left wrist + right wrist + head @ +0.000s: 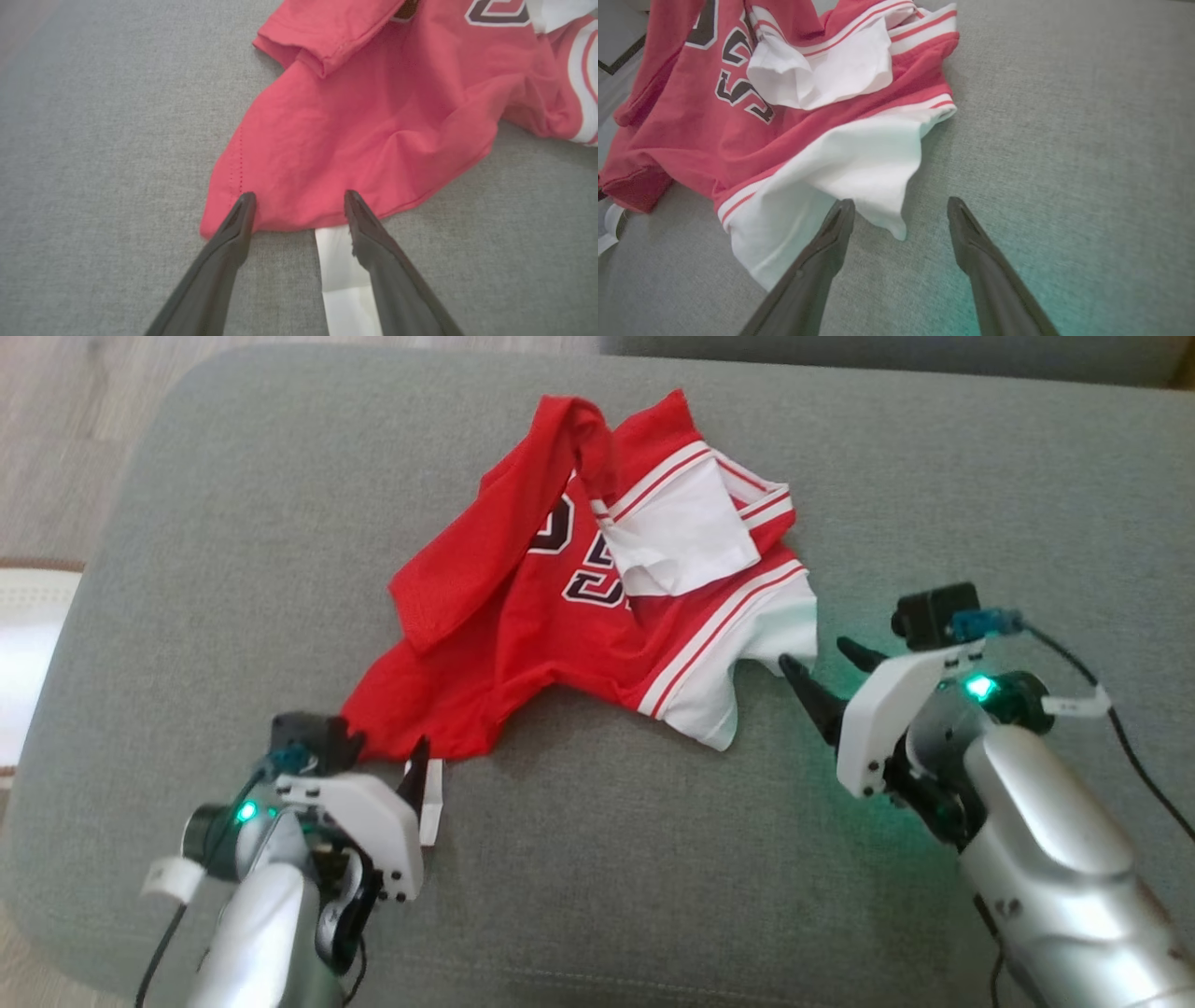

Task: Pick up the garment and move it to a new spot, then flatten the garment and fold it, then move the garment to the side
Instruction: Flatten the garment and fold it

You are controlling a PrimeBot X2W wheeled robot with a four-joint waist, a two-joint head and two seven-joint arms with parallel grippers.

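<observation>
Garment lies crumpled on the grey cushion, its long axis running from my left gripper away toward the far right. I have both grippers wide open and empty. The left straddles the red hem corner, and the right gripper sits just beside the white edge.

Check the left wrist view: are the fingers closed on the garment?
No, the fingers stand apart at the red hem of the garment.

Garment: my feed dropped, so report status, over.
Left gripper open, tips at red hem. Right gripper open, tips at white edge. Garment crumpled on grey cushion, not held. Nothing blocking.
</observation>
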